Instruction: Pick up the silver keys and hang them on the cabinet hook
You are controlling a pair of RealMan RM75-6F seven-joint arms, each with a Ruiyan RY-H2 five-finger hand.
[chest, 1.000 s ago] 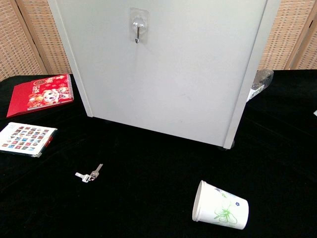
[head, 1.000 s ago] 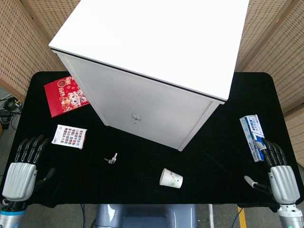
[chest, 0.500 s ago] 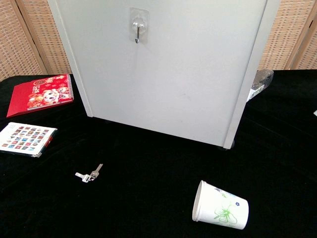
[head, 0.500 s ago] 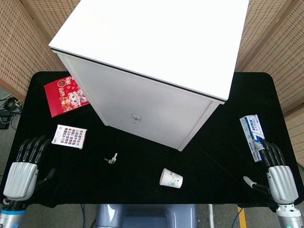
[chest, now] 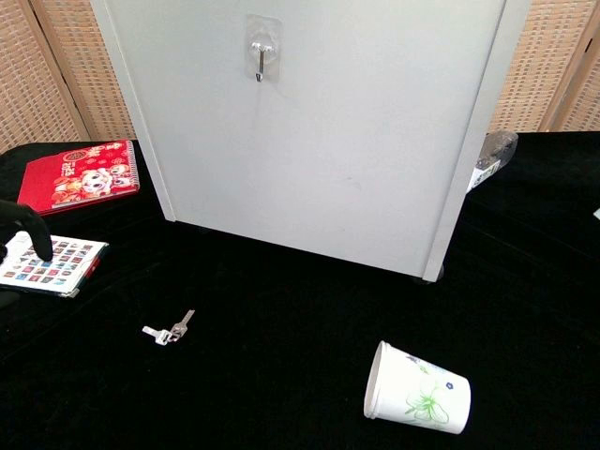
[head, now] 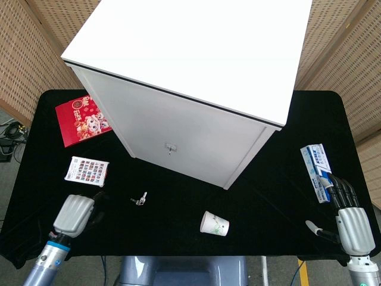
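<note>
The silver keys [head: 139, 199] [chest: 170, 329] lie on the black table in front of the white cabinet [head: 190, 71] [chest: 309, 141]. On the cabinet's front, the hook [head: 170, 147] [chest: 261, 58] is bare. My left hand [head: 74, 214] hovers near the front left of the table, a hand's width left of the keys, holding nothing. One of its dark fingers [chest: 25, 221] shows over the sticker card at the chest view's left edge. At the front right edge, my right hand [head: 354, 223] stays flat with its fingers spread and nothing in it.
A sticker card [head: 87, 171] [chest: 52, 262] lies just beyond the left hand, with a red booklet [head: 80, 121] [chest: 82, 175] further back. A paper cup [head: 214, 224] [chest: 417, 389] lies on its side, right of the keys. A blue-white box [head: 317, 167] sits ahead of the right hand.
My left hand has swung in from the table's front left corner, rightwards and forwards towards the sticker card and the keys. The right hand and the keys have stayed put.
</note>
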